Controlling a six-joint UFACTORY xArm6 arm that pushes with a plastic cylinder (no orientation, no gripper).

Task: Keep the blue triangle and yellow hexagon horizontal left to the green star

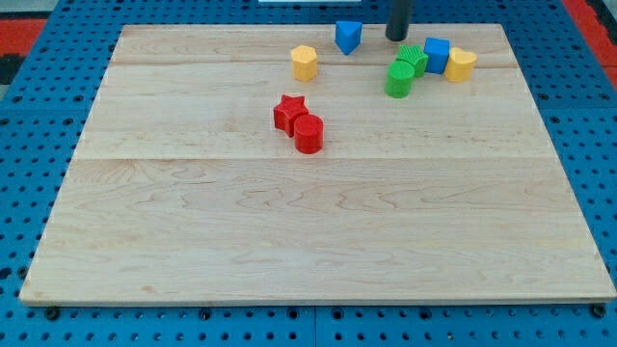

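The blue triangle [348, 37] sits near the view's top, a little right of centre. The yellow hexagon [305, 63] lies just below and to its left. The green star [413, 60] is to their right, touching a green cylinder [398, 79] on its lower left. My tip [397, 37] is at the view's top, right of the blue triangle and just above the green star, apart from both.
A blue cube [437, 55] and a yellow heart-like block [460, 65] sit right of the green star. A red star [288, 113] and a red cylinder [308, 133] touch each other near the board's [289, 241] middle.
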